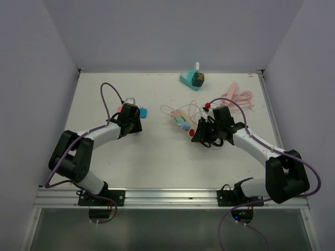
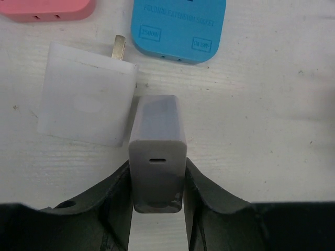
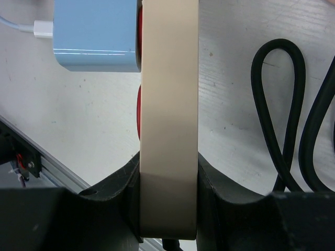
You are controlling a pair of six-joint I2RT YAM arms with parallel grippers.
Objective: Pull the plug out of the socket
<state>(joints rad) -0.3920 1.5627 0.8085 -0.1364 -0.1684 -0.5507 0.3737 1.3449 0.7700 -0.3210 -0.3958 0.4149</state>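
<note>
In the right wrist view my right gripper [image 3: 168, 183] is shut on a beige socket strip [image 3: 168, 104], held edge-on between both fingers. A light blue plug [image 3: 97, 34] sits in the strip's red face on its left side, with a white cable [image 3: 18, 26] running out of it. From above, the right gripper [image 1: 201, 133] holds the socket near the table's middle. My left gripper [image 2: 157, 178] is shut on a grey charger block [image 2: 157, 136] whose slot port faces the camera. From above, the left gripper [image 1: 131, 117] is far from the socket, at the left.
A white adapter [image 2: 86, 97] with a metal prong lies against the grey charger's left side. A blue adapter [image 2: 179, 29] and a pink one [image 2: 47, 8] lie beyond. Black cable loops [image 3: 293, 104] lie right of the socket. A teal object [image 1: 192, 79] and pink cable [image 1: 238, 97] lie at the back.
</note>
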